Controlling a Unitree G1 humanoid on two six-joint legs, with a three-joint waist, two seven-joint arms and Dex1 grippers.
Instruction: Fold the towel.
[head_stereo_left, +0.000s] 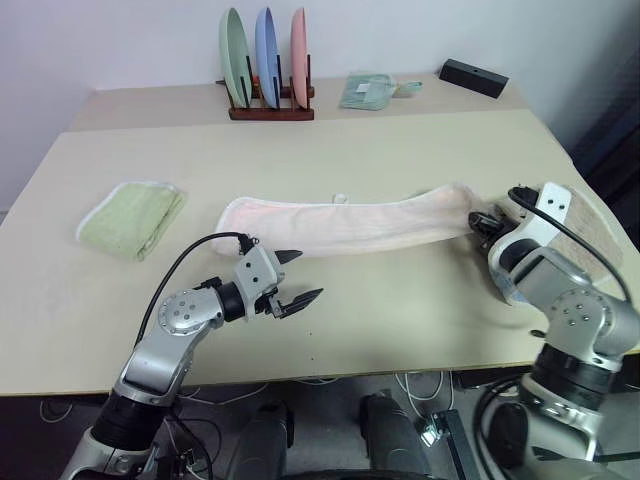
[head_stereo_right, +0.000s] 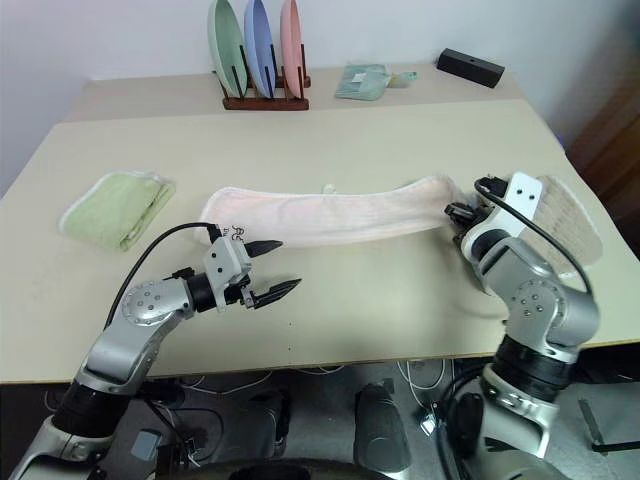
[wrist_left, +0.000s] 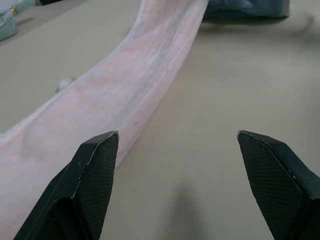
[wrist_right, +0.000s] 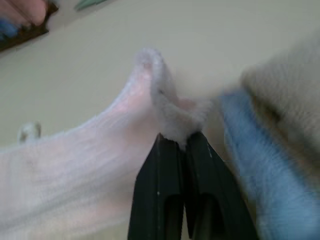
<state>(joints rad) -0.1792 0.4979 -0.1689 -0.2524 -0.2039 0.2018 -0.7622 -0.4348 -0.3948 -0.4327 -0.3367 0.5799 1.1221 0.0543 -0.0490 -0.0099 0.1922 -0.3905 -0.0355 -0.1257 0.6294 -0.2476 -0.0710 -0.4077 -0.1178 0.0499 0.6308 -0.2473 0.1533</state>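
Pink towel (head_stereo_left: 350, 222) lies folded in a long strip across the table (head_stereo_left: 400, 320), logo print illegible; right gripper (wrist_right: 180, 137) pinches its right end, left gripper (head_stereo_left: 297, 277) hovers spread near its left end.

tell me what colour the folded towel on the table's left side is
Light green folded towel, clearest in the left eye view.
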